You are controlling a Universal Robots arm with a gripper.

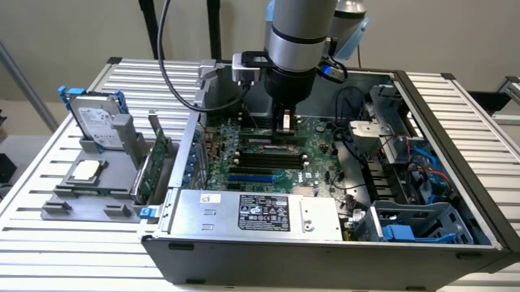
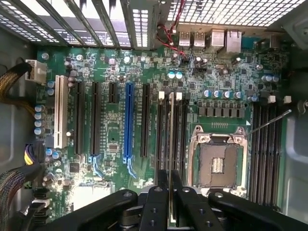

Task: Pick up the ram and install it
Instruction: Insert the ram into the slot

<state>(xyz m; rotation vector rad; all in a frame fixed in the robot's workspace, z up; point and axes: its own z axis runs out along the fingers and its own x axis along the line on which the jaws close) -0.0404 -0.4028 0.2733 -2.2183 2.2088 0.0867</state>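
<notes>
Black two-finger gripper point(image 2: 170, 177) clamped on the ram point(image 2: 171, 130), a long thin green circuit-board stick. Held edge-on in line with black memory slots point(image 2: 160, 139) beside the empty metal-framed processor socket point(image 2: 217, 163) on the green motherboard point(image 2: 110, 134). Contact with slot not discernible.

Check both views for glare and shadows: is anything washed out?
Wrist view: the vent grille is blown out by backlight; the motherboard has a washed-out white patch at its lower left; the gripper, shut on the ram, reads dark. Exterior view: the slatted table is bright, and the inside of the case is darker.
</notes>
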